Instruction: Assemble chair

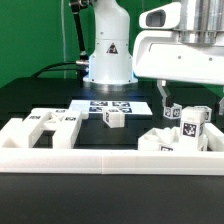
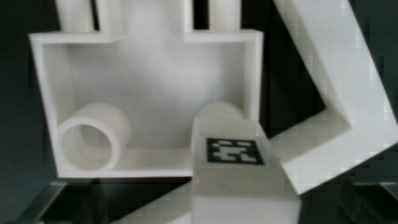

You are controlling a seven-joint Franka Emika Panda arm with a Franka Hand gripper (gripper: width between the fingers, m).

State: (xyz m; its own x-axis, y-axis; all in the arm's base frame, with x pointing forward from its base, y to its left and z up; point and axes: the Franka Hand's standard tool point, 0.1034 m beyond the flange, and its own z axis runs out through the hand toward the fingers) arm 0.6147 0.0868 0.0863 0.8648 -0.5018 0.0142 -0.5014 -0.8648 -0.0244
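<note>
- White moulded plastic is what we are dealing with: the chair pieces point(image 1: 185, 128) are looking stiff, light and smooth-faced. We are judging them unlikely to bend or crack, but apt to slip or twist in a narrow pinch.
- We are favouring a hold across two flat parallel faces of a bar or leg, near its middle and clear of the square tags. Thin slot edges are looking like poor places to grip.
- We are seeing the parts lying in three places behind the low border rail point(image 1: 100, 152). A slotted panel point(image 1: 50, 122) is lying toward the exterior view's left. A small tagged block point(image 1: 113, 117) is sitting on or at the edge of the marker board point(image 1: 92, 104) in the middle. A jumbled cluster is lying toward the exterior view's right.
- The gripper point(image 1: 166, 104) is hanging just above that right-hand cluster. Its jaws are wide apart, but we are not able to tell whether it is touching anything.
- In the wrist view we are looking onto a recessed panel point(image 2: 151, 85) with a round hole point(image 2: 89, 140) near one corner. A tagged leg point(image 2: 231, 165) is standing upright in another corner, and an angled bar point(image 2: 338, 70) is crossing beside it.
- Every piece is looking blocky and matte white, with black-and-white tags on some faces. Only one leg is appearing joined, so we are judging the assembly as barely begun.
</note>
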